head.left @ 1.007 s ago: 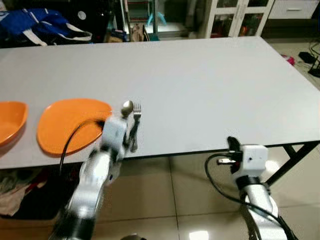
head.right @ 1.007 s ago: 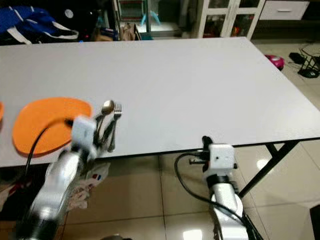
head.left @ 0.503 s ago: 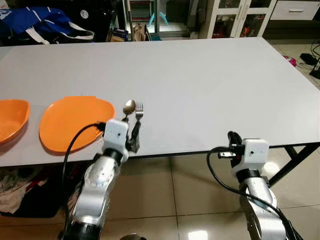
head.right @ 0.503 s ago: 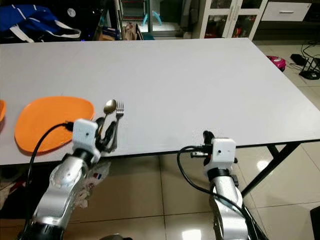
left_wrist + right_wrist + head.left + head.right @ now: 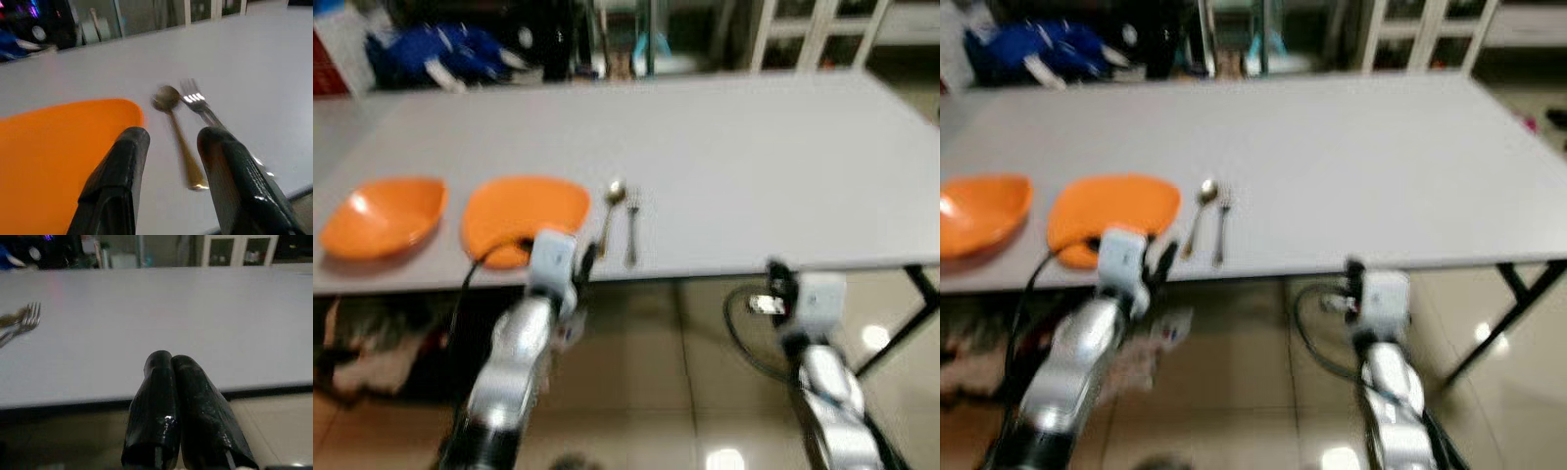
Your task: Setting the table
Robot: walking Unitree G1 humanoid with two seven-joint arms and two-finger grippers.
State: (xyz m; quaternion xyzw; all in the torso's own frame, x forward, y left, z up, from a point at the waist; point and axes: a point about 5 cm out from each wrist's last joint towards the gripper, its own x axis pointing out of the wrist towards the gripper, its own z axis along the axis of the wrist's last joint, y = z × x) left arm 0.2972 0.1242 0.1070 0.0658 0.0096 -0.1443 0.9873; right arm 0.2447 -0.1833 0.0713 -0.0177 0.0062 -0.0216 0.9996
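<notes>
On the grey table [image 5: 754,157] near its front edge lie an orange plate [image 5: 524,208], a spoon [image 5: 610,209] and a fork [image 5: 631,227], side by side. An orange bowl [image 5: 382,213] sits left of the plate. My left gripper [image 5: 585,260] hovers at the table's front edge, just short of the spoon's handle, open and empty. In the left wrist view its fingers [image 5: 122,166] frame the spoon [image 5: 178,129] and fork [image 5: 198,103], beside the plate [image 5: 54,147]. My right gripper [image 5: 771,270] is shut below the table edge, farther right, its fingertips [image 5: 168,382] pressed together.
A blue bag [image 5: 460,54] and dark furniture stand behind the table's far edge. White cabinets [image 5: 803,29] are at the back right. Tiled floor [image 5: 705,392] lies under me, with a table leg [image 5: 920,284] at the right. The views are blurred.
The camera has swung, bringing the bowl fully into view. My left gripper has moved left, away from the spoon and fork, along the table edge. The cutlery stays on the table.
</notes>
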